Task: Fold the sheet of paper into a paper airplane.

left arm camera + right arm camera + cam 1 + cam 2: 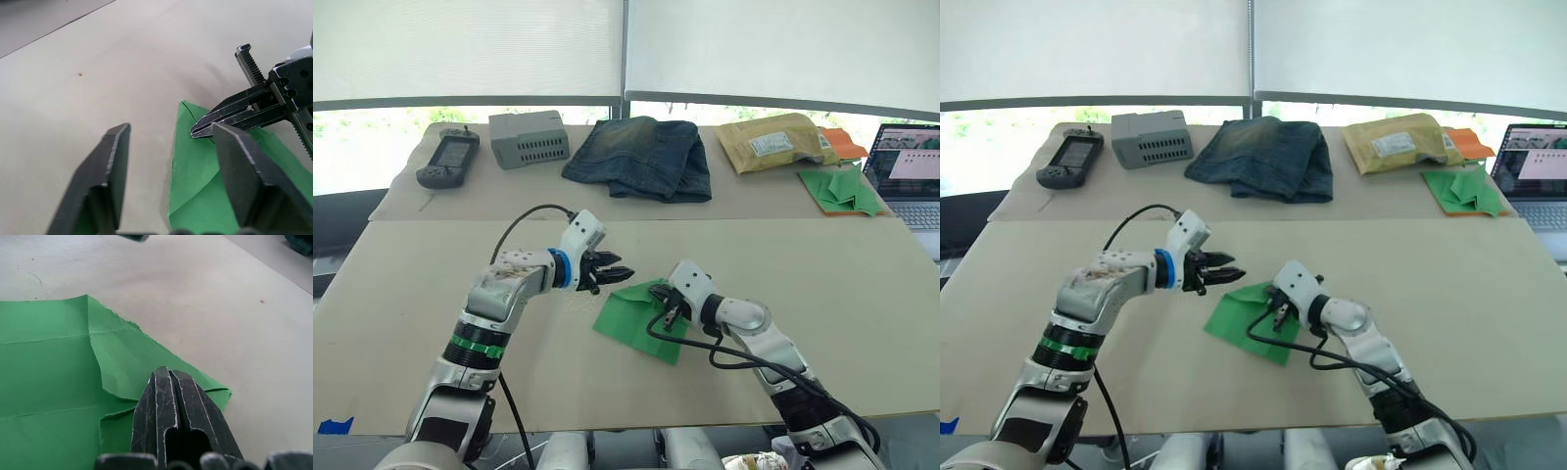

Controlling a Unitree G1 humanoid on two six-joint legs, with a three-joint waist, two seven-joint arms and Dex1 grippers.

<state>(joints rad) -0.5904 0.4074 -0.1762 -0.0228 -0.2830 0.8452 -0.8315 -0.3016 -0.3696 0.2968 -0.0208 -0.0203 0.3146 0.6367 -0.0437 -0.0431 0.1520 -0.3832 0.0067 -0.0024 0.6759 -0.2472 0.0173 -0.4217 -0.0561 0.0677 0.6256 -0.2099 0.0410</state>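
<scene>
The sheet of paper (pixel 631 321) lies flat on the tan table, bright green and creased, with one corner flap folded over (pixel 115 364). My right gripper (pixel 658 294) is shut, and its tips rest on the paper near its far corner; in the right wrist view the closed fingers (pixel 164 396) sit over the flap's edge. My left gripper (pixel 610 272) hovers just left of that corner, open, with nothing between its fingers (pixel 115 152). The left wrist view shows the right gripper (pixel 195 132) touching the paper's corner (pixel 188 110).
Along the back of the table lie a black handheld controller (pixel 448 159), a grey box (pixel 529 137), folded jeans (pixel 641 157), a yellow padded envelope (pixel 773 142) and a heap of green papers with an orange sheet (pixel 842 186). A laptop (pixel 911 171) stands at far right.
</scene>
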